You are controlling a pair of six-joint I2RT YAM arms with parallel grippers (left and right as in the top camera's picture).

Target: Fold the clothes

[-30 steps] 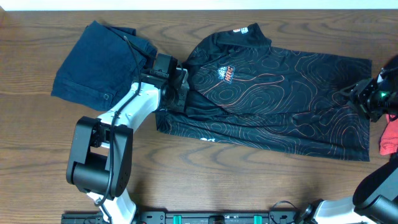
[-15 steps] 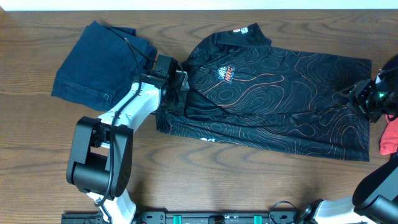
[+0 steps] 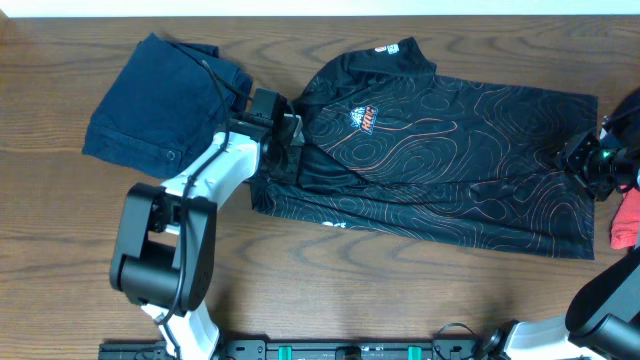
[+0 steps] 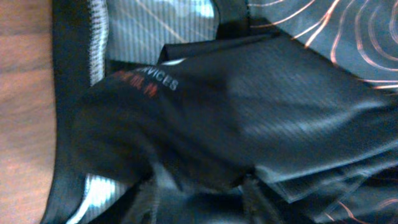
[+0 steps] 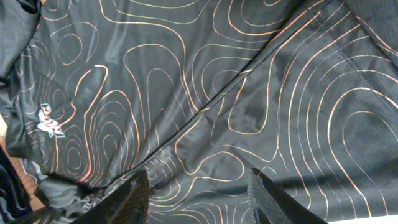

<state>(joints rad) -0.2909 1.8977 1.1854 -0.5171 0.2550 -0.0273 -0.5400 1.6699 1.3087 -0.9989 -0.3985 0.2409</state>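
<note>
We log the jersey (image 3: 440, 150) flat on the table (image 3: 400, 290), the denim garment (image 3: 165, 100) beside its sleeve, the red garment (image 3: 627, 220) past its hem. Its print (image 4: 155, 78) reads "…VICES" (start hidden). The right gripper (image 5: 199, 180) has its jaws apart; so has the left gripper (image 3: 288, 135), sunk in the fabric.

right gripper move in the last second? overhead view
Yes, slightly. The right gripper has shifted down the view at the jersey hem, near the red garment, which lies where it was.
</note>
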